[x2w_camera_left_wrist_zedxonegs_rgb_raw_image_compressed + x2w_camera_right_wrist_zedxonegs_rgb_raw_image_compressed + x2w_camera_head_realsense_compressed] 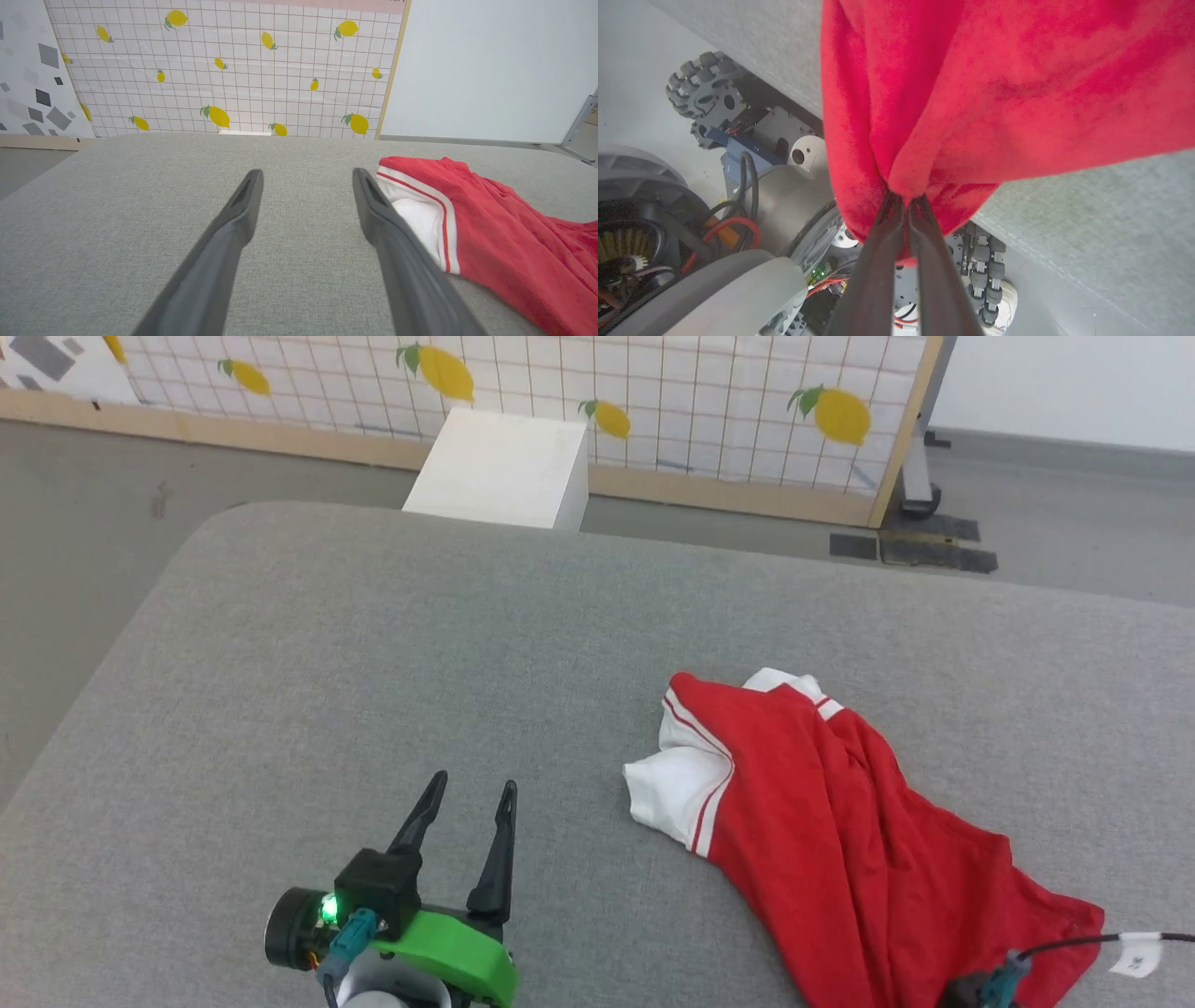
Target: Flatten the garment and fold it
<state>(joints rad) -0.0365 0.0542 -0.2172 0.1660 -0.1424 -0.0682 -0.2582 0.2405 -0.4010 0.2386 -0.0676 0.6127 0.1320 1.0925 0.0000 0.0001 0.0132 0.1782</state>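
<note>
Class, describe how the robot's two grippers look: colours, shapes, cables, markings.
Left gripper: two long, tapering dark fingers on a black block with a green light, bright green bracket, teal connector. Right gripper: matching dark fingers; a black cable carries a white label.

Grey fabric surface (373, 644); beyond its far edge, white box (504, 467), lemon-print grid panel (700, 392), grey floor (75, 523), possibly plain white wall (481, 70).

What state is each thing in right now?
garment: crumpled on the table, not flattened, not folded, one red bunch pinched.
left gripper: jaws open, empty, clear of the garment.
right gripper: jaws shut on the garment.
</note>
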